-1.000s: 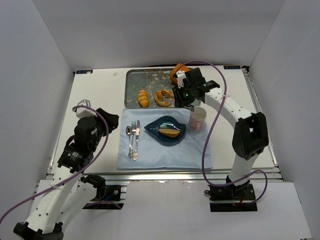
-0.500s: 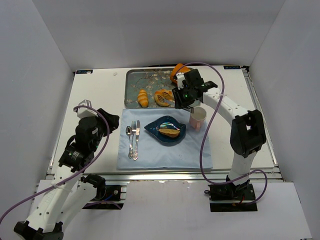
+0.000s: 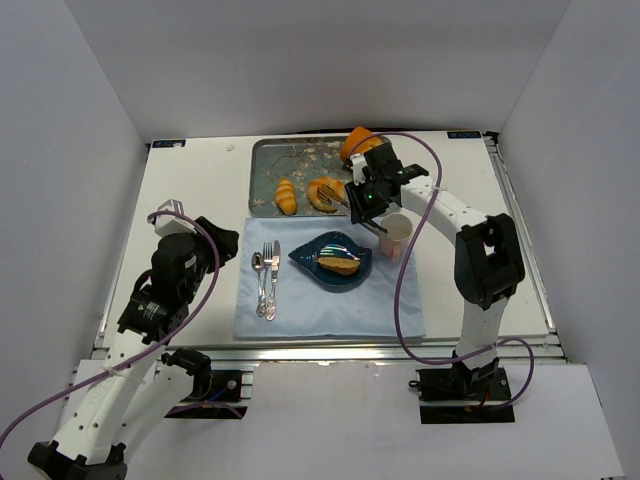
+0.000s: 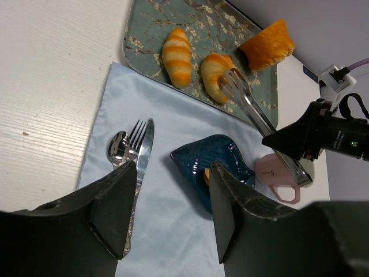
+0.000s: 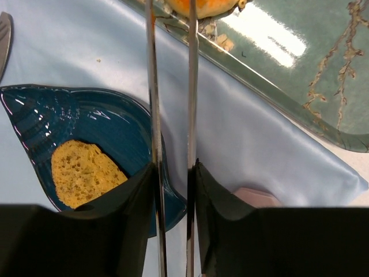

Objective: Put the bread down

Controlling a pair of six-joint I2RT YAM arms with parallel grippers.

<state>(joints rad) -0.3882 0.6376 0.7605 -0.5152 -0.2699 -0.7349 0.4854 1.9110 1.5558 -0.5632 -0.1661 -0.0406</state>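
My right gripper (image 5: 173,167) is shut on metal tongs (image 5: 151,86), squeezing their two arms. The tong tips sit on either side of a croissant (image 5: 202,6) on the patterned tray (image 3: 300,150), in touch with it. That croissant (image 3: 324,193) lies beside a second one (image 3: 286,196), and an orange bread chunk (image 3: 355,143) rests at the tray's far right. A slice of bread (image 3: 340,265) lies in the blue shell-shaped plate (image 3: 332,258). My left gripper (image 4: 172,167) is open and holds nothing, above the pale blue cloth (image 4: 167,231).
A pink cup (image 3: 397,236) stands just right of the plate, under my right arm. A spoon, fork and knife (image 3: 266,280) lie on the cloth's left side. White walls close the table in on three sides.
My right gripper has moved down, bringing the tong tips onto the middle croissant, and the tong arms have drawn closer together. The left arm has barely shifted.
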